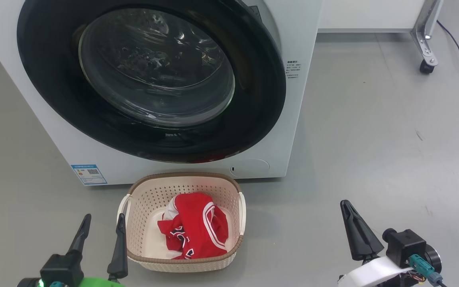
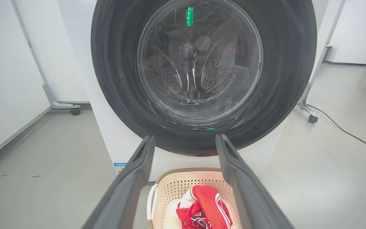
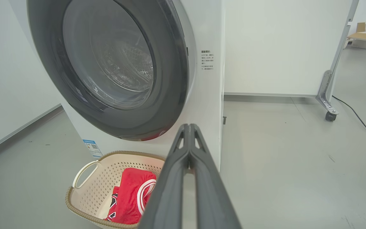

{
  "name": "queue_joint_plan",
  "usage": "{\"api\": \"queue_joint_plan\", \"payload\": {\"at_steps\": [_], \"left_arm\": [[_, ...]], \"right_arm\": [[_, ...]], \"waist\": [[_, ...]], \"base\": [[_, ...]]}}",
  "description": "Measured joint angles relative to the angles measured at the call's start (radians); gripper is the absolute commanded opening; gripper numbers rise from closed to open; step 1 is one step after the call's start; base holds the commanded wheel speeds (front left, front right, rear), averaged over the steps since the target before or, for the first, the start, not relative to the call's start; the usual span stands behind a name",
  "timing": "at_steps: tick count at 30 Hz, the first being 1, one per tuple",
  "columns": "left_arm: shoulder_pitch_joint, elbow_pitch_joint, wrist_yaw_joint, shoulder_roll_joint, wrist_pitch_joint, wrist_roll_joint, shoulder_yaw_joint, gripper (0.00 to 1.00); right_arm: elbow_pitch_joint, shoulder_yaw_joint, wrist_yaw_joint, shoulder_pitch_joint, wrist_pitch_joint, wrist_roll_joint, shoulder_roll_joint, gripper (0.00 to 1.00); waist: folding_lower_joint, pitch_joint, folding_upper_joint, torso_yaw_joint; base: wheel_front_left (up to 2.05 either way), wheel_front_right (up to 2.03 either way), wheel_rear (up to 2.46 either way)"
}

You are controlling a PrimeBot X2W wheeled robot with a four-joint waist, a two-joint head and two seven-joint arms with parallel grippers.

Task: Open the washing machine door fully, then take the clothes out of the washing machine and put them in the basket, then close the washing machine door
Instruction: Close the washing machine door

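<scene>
Floor: The grey floor (image 1: 373,139) is lying smooth all around me, and a white panel (image 1: 365,14) on little wheels is standing at the back on my right.
Washing machine: The big white washing machine (image 1: 305,59) is standing right in front of me.
Door: The round black washing machine door (image 1: 253,119) is lying flat against the front of the machine, and I am seeing the steel drum through its glass.
Basket: The cream basket (image 1: 181,177) is sitting on the floor just under the door, close to the machine.
Clothes: The red clothes (image 1: 195,227) are lying bunched up inside the basket.
Left pincer: My left pincer (image 1: 104,217) is hanging wide open with nothing in it, just beside the basket's left side. The clothes are lying a little to its right, not touching it.
Right pincer: My right pincer (image 1: 345,204) is pressing its two fingers tight together and holding nothing. It is pointing up over bare floor, well apart from the basket and the clothes, which are lying to its left.
</scene>
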Motion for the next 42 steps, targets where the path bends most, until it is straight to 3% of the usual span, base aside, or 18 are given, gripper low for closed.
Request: {"api": "queue_joint_plan", "payload": {"at_steps": [19, 29, 42], "left_arm": [[-0.002, -0.005, 0.002, -0.011, 0.0, 0.04, -0.013, 1.0], [-0.034, -0.035, 0.002, -0.024, -0.001, 0.056, -0.04, 1.0], [-0.108, -0.058, 0.002, -0.044, -0.026, 0.064, -0.064, 1.0]], "right_arm": [[0.003, -0.015, 0.0, -0.013, 0.0, -0.013, -0.02, 0.0], [0.02, -0.018, 0.003, -0.133, 0.0, -0.031, -0.05, 0.0], [0.048, -0.006, 0.039, -0.382, 0.007, -0.069, -0.106, 0.0]], "waist": [[0.0, 0.024, 0.0, 0.039], [0.0, 0.087, 0.0, 0.076], [0.0, 0.194, 0.0, 0.127]], "base": [[0.0, 0.0, 0.0], [0.0, 0.0, 0.0], [0.0, 0.0, 0.0]]}}
